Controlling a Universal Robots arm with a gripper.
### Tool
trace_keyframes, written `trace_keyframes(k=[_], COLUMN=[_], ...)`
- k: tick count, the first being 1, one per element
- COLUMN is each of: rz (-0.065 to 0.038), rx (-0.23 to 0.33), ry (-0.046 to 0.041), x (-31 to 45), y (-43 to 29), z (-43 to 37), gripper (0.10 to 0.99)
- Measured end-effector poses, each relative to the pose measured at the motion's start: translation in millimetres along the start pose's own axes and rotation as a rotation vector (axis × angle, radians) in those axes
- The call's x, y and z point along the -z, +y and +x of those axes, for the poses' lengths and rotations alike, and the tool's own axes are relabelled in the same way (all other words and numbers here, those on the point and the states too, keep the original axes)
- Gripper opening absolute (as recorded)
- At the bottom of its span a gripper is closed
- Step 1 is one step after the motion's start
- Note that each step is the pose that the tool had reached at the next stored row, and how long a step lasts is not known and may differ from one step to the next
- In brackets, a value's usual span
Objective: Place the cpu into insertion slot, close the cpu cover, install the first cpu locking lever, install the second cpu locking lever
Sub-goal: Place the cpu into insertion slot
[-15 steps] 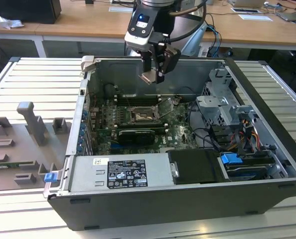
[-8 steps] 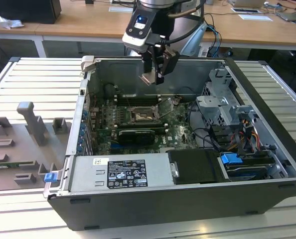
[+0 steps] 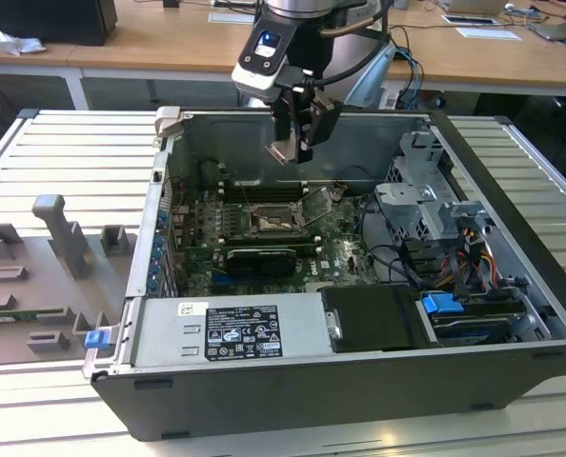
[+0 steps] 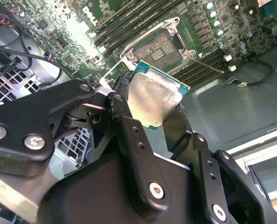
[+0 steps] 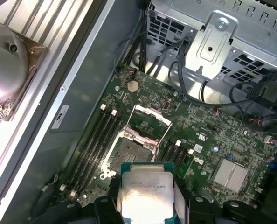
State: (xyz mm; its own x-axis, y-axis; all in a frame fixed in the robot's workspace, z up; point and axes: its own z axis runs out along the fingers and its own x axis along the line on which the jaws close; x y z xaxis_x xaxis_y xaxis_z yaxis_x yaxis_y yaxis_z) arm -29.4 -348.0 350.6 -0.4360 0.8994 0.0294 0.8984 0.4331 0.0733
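Observation:
My gripper [image 3: 295, 145] hangs above the open computer case, shut on the cpu [image 3: 284, 150], a flat square chip with a pale metal top [image 4: 153, 97] [image 5: 146, 192]. Black fingers [image 4: 121, 93] press on two opposite edges of the chip. Below it on the green motherboard lies the insertion slot [image 3: 268, 221] [image 4: 162, 48] [image 5: 129, 152], bare and uncovered. The cpu cover [image 3: 317, 204] [image 5: 150, 122], a silvery frame, stands tilted up open at one side of the slot. A thin metal locking lever [image 4: 208, 64] sticks out beside the slot.
A black card [image 3: 260, 257] lies just in front of the slot, and memory slots [image 5: 93, 142] flank it. The power supply [image 3: 228, 328] fills the case front; a metal drive cage [image 3: 424, 202] with cables sits on the exterior view's right. A grey fixture [image 3: 60, 233] stands outside on the left.

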Motion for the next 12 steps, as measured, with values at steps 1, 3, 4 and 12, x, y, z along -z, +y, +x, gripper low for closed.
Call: trace_keyframes(k=[1,3,4,12], rz=[0.000,0.002,0.004,0.008], rx=[-0.005,-0.014,-0.022,-0.050], ry=[0.0000,0.0003,0.0004,0.0009], x=[-0.5,-1.2,-1.6,-3.6], y=[0.0,-0.1,-0.1,-0.3], z=[0.0,0.0,0.0,-0.1], gripper=[0.537,0.537,0.537,0.537])
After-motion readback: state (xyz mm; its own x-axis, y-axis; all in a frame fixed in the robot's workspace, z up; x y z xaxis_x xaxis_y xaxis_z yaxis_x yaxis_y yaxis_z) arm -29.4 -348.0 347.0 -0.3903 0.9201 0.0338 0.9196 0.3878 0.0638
